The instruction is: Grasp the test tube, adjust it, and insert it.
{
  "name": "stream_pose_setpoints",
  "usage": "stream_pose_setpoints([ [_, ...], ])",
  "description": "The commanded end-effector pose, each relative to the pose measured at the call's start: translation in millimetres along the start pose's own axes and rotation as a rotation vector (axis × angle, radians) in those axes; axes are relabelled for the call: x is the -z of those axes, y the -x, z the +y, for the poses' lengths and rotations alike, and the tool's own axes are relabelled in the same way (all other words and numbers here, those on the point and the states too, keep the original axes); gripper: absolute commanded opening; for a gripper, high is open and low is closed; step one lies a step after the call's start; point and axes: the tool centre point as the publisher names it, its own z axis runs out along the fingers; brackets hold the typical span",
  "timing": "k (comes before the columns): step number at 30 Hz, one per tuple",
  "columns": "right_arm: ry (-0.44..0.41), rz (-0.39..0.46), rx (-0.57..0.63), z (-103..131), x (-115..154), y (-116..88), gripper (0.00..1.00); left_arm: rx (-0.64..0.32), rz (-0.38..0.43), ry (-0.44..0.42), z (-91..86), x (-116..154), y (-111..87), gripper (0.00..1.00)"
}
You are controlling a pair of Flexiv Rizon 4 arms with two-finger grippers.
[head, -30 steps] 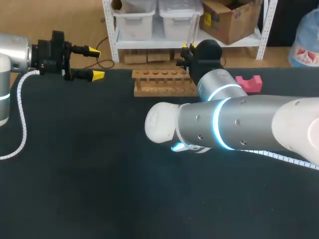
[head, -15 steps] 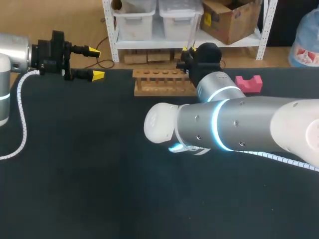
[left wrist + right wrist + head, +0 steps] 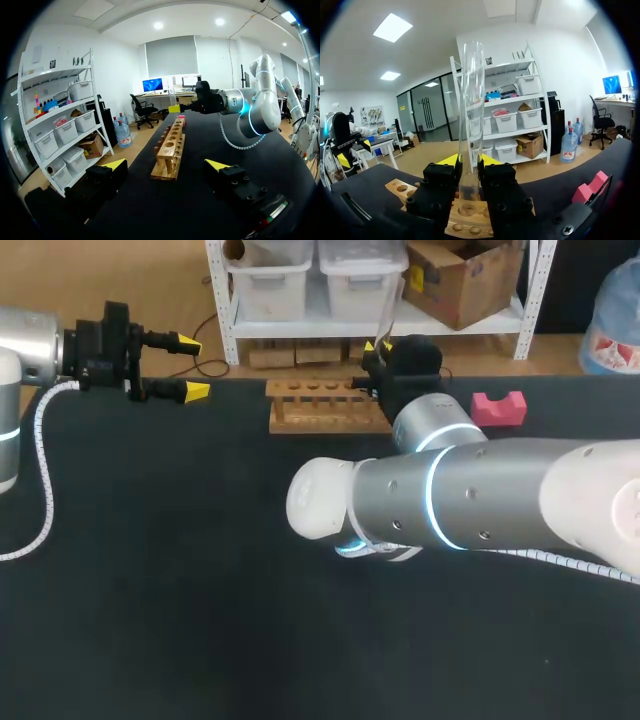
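A: How will the test tube [image 3: 471, 100] handle?

B: Light, stiff, slippery and fragile, I judge; it seems glass, a clear smooth cylinder; the right gripper [image 3: 468, 162] clenches its lower part, a sensible hold, and it stands upright above the right end of the wooden rack [image 3: 325, 405], far on the table.

A: And the left gripper [image 3: 193, 367]?

B: Fingers apart, empty, far left.

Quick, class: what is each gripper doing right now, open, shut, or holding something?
Left gripper: open, empty.
Right gripper: shut on the test tube, held upright.
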Motion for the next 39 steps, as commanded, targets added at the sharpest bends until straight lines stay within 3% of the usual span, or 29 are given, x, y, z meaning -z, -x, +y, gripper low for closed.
stream_pose_setpoints([
  [1, 0.002, -0.008, 0.009, -1.1, 0.3, 2.0, 0.00, -0.002, -0.002, 0.001, -0.6, 0.5, -0.9, 1.00],
  [39, -0.008, 0.026, 0.041, 2.5, -1.6, -32.4, 0.00, -0.002, -0.002, 0.001, -0.6, 0.5, -0.9, 1.00],
])
